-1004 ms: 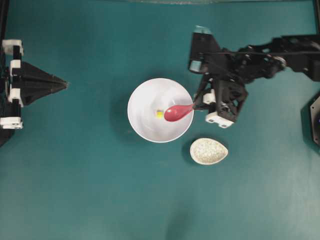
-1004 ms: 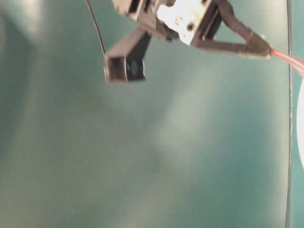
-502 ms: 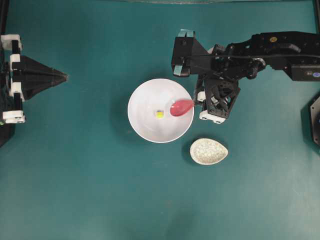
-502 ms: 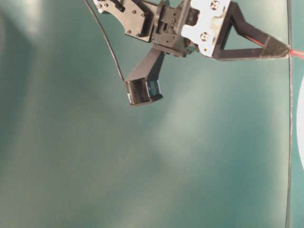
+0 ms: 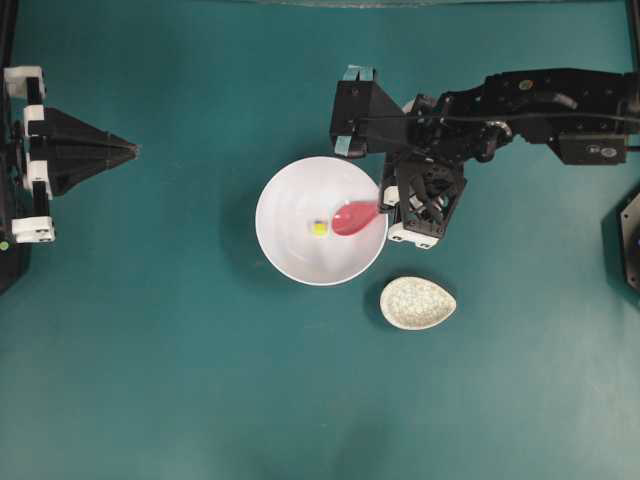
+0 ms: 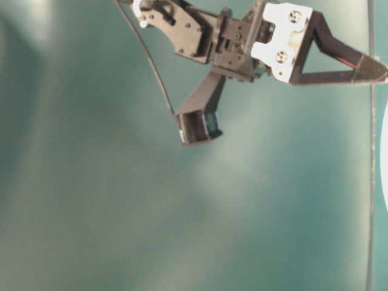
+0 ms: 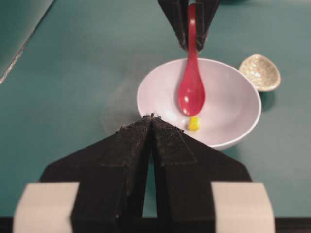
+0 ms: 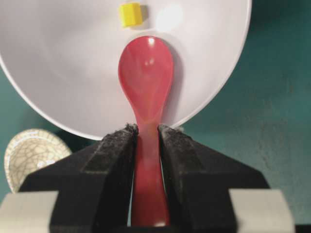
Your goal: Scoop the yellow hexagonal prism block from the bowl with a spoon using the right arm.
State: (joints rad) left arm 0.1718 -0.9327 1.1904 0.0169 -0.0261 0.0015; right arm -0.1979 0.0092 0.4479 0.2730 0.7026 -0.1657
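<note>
Right gripper: fingers clamped on spoon handle, one each side. Spoon head inside white bowl, hollow side up, pointing toward bowl centre. Yellow block on bowl floor, just beyond spoon tip, not on spoon. Small speckled dish on teal tabletop near bowl, apart from it. Left gripper: fingers closed together, grasping nothing; parked at left edge of overhead view, well apart from bowl, tips aimed toward it.
</note>
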